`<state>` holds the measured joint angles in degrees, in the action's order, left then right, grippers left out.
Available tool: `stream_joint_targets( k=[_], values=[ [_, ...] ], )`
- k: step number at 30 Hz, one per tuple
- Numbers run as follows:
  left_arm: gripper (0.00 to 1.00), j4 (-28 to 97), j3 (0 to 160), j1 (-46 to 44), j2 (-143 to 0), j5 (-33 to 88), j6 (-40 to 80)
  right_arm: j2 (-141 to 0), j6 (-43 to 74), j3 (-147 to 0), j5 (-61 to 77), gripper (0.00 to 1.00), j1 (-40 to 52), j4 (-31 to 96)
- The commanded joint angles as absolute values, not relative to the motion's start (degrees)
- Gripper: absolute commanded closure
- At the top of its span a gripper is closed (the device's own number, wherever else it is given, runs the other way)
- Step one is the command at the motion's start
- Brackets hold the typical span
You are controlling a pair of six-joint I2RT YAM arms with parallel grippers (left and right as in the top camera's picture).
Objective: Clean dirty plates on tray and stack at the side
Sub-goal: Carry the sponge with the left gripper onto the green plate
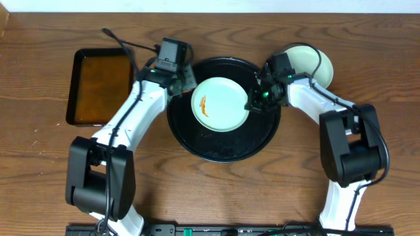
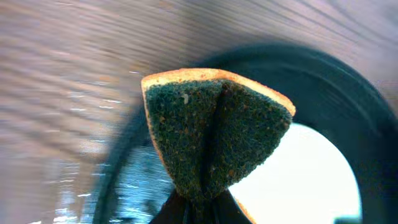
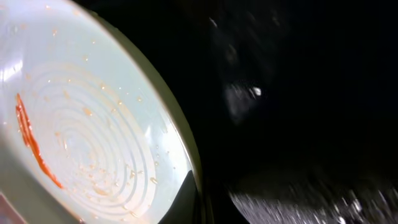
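A pale mint-blue plate (image 1: 220, 103) with an orange-brown smear is held tilted over the round black tray (image 1: 223, 147). My right gripper (image 1: 252, 101) is shut on its right rim; the right wrist view shows the plate (image 3: 81, 137) with the smear and a finger over the rim (image 3: 186, 199). My left gripper (image 1: 180, 78) is shut on a green and yellow sponge (image 2: 214, 134) at the tray's upper left edge, just left of the plate (image 2: 305, 180). One more plate is on the table right of the tray, a pale green one.
A rectangular black pan (image 1: 102, 85) with a brown inside sits at the left of the wooden table. The right arm's links run down the right side, the left arm's down the left side.
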<state>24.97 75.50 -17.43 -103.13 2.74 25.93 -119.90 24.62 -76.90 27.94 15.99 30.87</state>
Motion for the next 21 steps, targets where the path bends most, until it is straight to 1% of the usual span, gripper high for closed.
stream_joint_targets(
  k=[1,7,10,14,21],
  values=[
    [0.92,24.5,75.2,-19.8,-103.0,7.5,22.8,-123.5,22.7,-78.3,27.0,0.99,16.9,31.7],
    [0.92,24.2,75.1,-21.7,-104.2,7.5,22.8,-123.5,22.7,-81.4,16.3,0.99,16.9,31.8],
    [0.92,23.2,75.1,-22.2,-105.5,7.5,23.5,-123.5,23.0,-81.7,13.7,0.99,17.1,32.2],
    [0.92,21.5,75.1,-22.8,-107.6,7.6,25.7,-123.4,27.9,-81.8,7.4,0.99,18.4,33.7],
    [0.92,18.7,75.1,-25.0,-110.9,7.5,28.6,-123.2,31.1,-82.9,-0.1,0.99,21.1,35.9]
  ],
)
